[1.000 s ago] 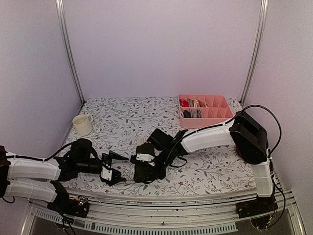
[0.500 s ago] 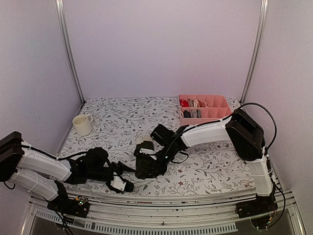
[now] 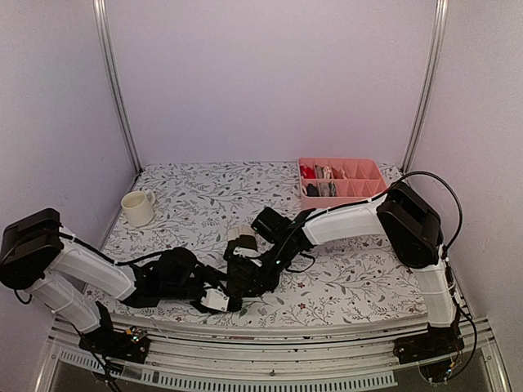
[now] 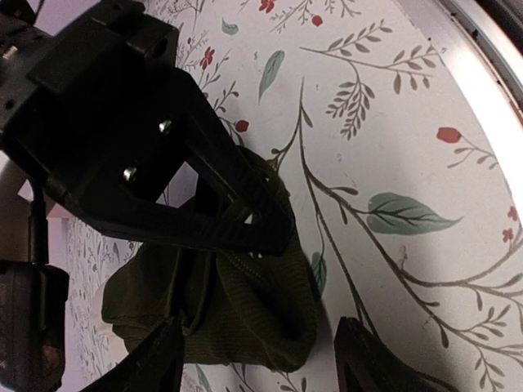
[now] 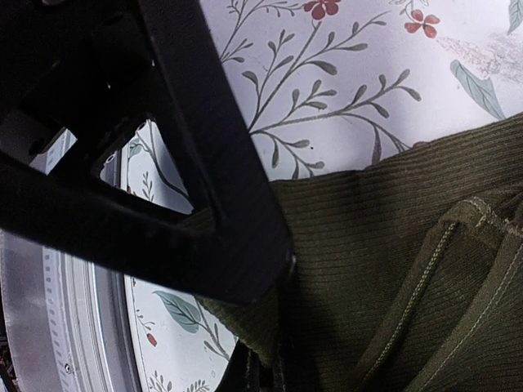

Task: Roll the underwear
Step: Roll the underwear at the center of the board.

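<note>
The dark olive underwear point(image 3: 255, 276) lies bunched on the flowered cloth near the front edge. It fills the right wrist view point(image 5: 409, 269) and shows ribbed and folded in the left wrist view point(image 4: 245, 302). My right gripper point(image 3: 239, 286) is shut on its edge, the cloth pinched between the tips point(image 5: 274, 327). My left gripper point(image 3: 219, 300) is open just left of it, its two tips point(image 4: 261, 367) on either side of the garment's end, not closed on it. The rust-red and whitish pieces are not seen loose on the table.
A pink divided tray point(image 3: 343, 204) at the back right holds several small rolled garments. A cream mug point(image 3: 137, 208) stands at the left. The table's metal front rail point(image 3: 270, 333) runs close in front of both grippers.
My left arm has swung right along the front edge until its open gripper reached the olive underwear. My right gripper has stayed shut on the garment, shifting slightly.
</note>
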Robot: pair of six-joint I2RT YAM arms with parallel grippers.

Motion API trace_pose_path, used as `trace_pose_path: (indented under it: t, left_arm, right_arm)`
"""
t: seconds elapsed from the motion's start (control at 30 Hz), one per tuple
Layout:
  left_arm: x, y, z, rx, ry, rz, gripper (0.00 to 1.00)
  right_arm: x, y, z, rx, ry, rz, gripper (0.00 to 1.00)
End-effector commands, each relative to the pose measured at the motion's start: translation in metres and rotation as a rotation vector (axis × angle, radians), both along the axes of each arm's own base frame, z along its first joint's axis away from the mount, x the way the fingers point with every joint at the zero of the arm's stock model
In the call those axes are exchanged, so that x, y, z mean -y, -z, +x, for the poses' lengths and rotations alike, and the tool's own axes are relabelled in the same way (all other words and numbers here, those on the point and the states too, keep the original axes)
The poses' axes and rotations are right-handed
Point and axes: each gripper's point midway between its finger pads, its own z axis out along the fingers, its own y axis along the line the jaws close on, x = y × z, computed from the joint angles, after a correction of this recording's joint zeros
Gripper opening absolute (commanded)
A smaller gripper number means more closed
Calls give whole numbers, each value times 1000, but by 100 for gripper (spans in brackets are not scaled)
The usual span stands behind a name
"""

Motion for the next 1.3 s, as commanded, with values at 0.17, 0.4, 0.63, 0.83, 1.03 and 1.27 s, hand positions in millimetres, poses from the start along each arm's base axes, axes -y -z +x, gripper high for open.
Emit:
trace_pose_path:
  t: [0.17,0.4,0.63,0.83,1.03,1.27]
  left_arm:
    - [5,14,1,-10,-50,48,57]
    - [7,18,4,-26,-85,64,28]
    - [6,20,2,-75,-99,85,0]
    - [9,21,1,-130,-98,99,0]
    - [19,24,4,-179,-109,124,0]
    - [60,1,0,-320,-89,-15,0]
  right_arm:
    - [10,24,6,9,29,-67,3]
    - [10,24,7,12,31,-65,4]
    - [8,2,15,88,56,-19,13]
    - [18,-44,20,201,87,51,36]
    - [44,-78,20,303,140,59,54]
    - [85,-121,26,448,286,76,65]
